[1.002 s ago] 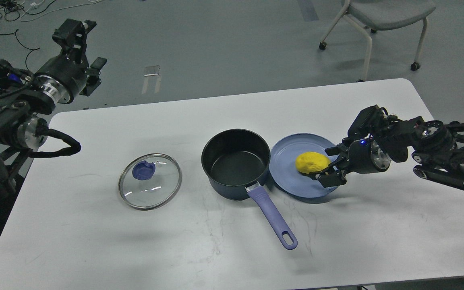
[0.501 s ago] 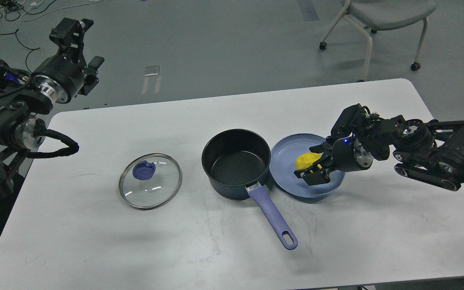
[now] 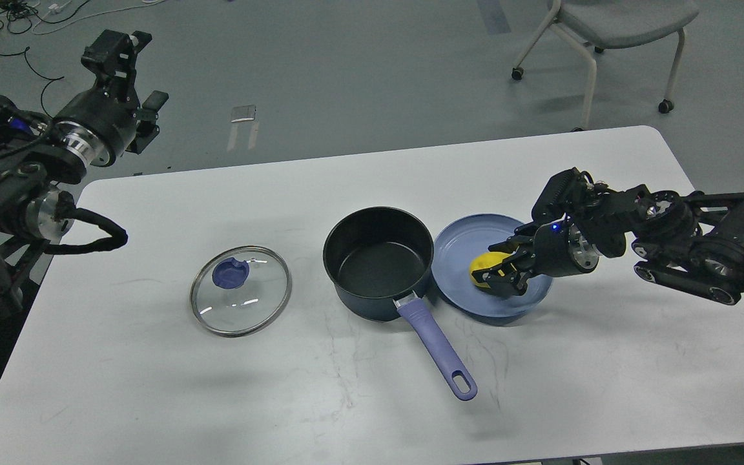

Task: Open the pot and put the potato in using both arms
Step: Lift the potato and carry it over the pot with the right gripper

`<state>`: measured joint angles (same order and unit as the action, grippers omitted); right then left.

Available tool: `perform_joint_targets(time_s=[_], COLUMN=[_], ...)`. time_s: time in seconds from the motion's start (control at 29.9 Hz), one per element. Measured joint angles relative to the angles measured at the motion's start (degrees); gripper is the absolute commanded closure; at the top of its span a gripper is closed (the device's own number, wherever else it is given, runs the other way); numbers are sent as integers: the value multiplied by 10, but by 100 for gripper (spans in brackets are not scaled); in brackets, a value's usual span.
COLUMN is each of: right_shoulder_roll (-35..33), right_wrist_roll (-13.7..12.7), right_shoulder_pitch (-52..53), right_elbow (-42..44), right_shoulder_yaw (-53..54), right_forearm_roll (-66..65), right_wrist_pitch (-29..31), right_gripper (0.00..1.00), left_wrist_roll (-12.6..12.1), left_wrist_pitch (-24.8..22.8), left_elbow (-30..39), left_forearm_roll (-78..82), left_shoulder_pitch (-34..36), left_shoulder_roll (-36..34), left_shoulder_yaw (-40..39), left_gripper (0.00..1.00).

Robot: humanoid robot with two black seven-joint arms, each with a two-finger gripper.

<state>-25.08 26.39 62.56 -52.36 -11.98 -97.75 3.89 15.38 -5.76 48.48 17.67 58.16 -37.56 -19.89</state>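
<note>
Your right gripper (image 3: 498,276) pinches the round yellow potato (image 3: 483,268) on the shallow blue plate (image 3: 459,242), at 3 o'clock beside the open dark pot (image 3: 377,261); lifting could drag the plate or let the smooth potato slip onto the white worktop (image 3: 152,387).

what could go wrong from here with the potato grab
The right gripper is closed around the round yellow potato near its right side, so it may slip out when lifted. The potato sits on the blue plate, which touches or nearly touches the pot; a low carry could clip the pot rim or drag the plate. The pot's handle sticks out toward the front, and a swing could knock it.
</note>
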Motion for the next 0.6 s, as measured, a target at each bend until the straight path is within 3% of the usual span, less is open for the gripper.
perform_joint_targets(time_s=[0.4,0.6], right_shoulder_roll=[0,91], right_wrist_roll=[-7,-22], right_shoulder_pitch=[118,127], right_elbow=[-5,15], right_shoulder_yaw=[7,2], right_forearm_roll=[100,110], right_wrist_pitch=[21,40], right_gripper=[63,63], left_wrist_roll=[0,0], left_wrist_pitch=[0,0], left_elbow=[0,0], left_forearm_roll=[0,2], left_shoulder_pitch=[1,1], left_shoulder_roll=[-2,-2], left_shoulder_yaw=[0,0], left_gripper=[2,2])
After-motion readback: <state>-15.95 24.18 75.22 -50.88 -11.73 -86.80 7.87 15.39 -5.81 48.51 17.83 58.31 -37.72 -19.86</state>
